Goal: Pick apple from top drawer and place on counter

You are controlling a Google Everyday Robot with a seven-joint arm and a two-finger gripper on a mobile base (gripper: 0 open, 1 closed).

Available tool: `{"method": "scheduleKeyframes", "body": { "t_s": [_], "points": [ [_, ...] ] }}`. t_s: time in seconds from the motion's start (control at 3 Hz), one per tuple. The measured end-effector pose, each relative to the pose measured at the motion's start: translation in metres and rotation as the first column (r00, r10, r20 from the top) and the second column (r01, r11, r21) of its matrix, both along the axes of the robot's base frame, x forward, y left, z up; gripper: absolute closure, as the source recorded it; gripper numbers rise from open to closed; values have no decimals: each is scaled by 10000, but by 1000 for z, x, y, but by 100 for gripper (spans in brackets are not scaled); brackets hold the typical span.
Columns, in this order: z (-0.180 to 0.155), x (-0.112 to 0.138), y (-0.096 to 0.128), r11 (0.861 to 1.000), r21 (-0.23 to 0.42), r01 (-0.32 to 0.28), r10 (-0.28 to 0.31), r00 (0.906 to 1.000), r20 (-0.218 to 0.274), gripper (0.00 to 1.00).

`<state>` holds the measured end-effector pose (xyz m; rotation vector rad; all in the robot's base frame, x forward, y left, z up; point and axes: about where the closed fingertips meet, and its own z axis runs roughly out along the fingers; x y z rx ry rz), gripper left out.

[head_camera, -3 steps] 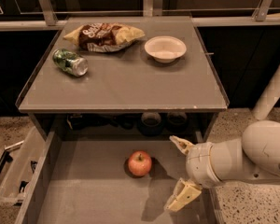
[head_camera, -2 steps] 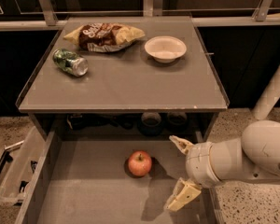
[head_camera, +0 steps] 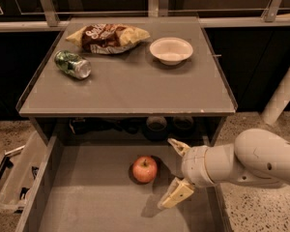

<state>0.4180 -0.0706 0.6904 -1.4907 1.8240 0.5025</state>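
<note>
Claw: we are seeing the gripper [head_camera: 167, 173] hovering in the top drawer [head_camera: 94, 195], fingers spread wide, gripping nothing.
Apple: the apple [head_camera: 144, 169] is sitting on the drawer floor below the counter's [head_camera: 135, 88] front edge, just left of the gripper.
Counter: a chip bag [head_camera: 108, 36] and a crushed green can [head_camera: 73, 64] are lying near the back-left corner; a white bowl [head_camera: 171, 50] is sitting toward the back-right.

My gripper [head_camera: 166, 173] sat spread wide in the top drawer [head_camera: 87, 197], just right of the apple [head_camera: 144, 168]; its arm [head_camera: 266, 158] ran off the right edge. The drawer's front was cut off below. I couldn't identify the dark shapes [head_camera: 157, 125] beneath the counter [head_camera: 130, 86].
</note>
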Motion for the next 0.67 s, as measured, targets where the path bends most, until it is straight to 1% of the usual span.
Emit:
{"method": "scheduleKeyframes", "body": {
  "t_s": [0.33, 0.67],
  "points": [
    [-14, 17, 10, 9990, 423, 175, -174, 9998, -20, 0],
    [-29, 31, 16, 9966, 695, 445, -439, 9990, -101, 0]
  ]
}}
